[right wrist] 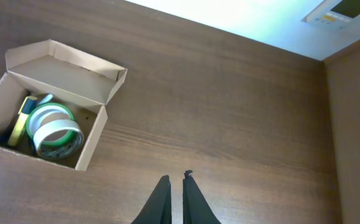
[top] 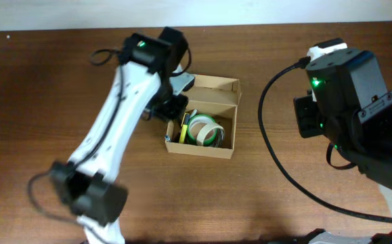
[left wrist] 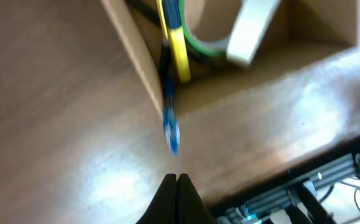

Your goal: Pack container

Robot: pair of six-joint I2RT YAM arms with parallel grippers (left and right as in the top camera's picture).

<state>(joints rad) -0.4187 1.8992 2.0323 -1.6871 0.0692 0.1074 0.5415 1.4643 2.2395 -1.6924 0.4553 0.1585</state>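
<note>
The light-brown cardboard container (top: 200, 150) sits open at the table's middle, with its flap lid (top: 212, 85) standing at the back. Inside lie white and green tape rolls (top: 206, 129) and a yellow pen (top: 183, 129). My left gripper (left wrist: 176, 181) is shut and empty, just outside the box's left wall (left wrist: 139, 56). In that view a blurred blue pen (left wrist: 170, 124) sticks out over the box corner below the yellow pen (left wrist: 178, 50). My right gripper (right wrist: 173, 182) is shut and empty above bare table, well to the right of the container (right wrist: 94, 144).
My left arm (top: 114, 115) reaches diagonally from the front left to the box. My right arm (top: 344, 95) and its black cable (top: 270, 142) fill the right side. A metal frame (left wrist: 316, 186) shows past the table edge.
</note>
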